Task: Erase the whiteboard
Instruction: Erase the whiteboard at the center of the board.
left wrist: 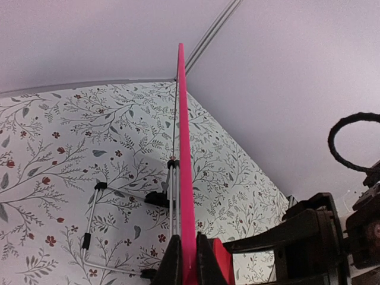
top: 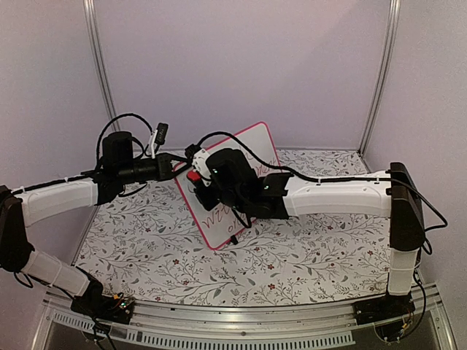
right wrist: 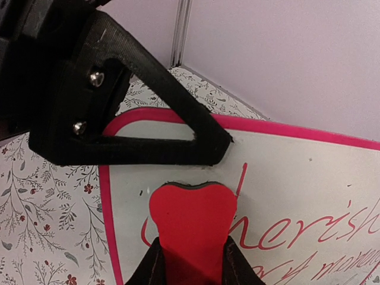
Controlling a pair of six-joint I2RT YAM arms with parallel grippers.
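The whiteboard (top: 252, 148) is seen tilted at the middle of the table (top: 306, 262), and its pink frame, at about 9 o'clock, is clamped by the left gripper (left wrist: 185, 264). A red eraser (right wrist: 190, 217) is grasped by the right gripper (right wrist: 191, 270) and is held at the board's face near the 10 o'clock corner; contact cannot be confirmed. Wiping is judged to be the step in hand, as red words (right wrist: 332, 231) are seen at 3 o'clock of the eraser. Next, the eraser should be pressed and swept toward them while the board is steadied
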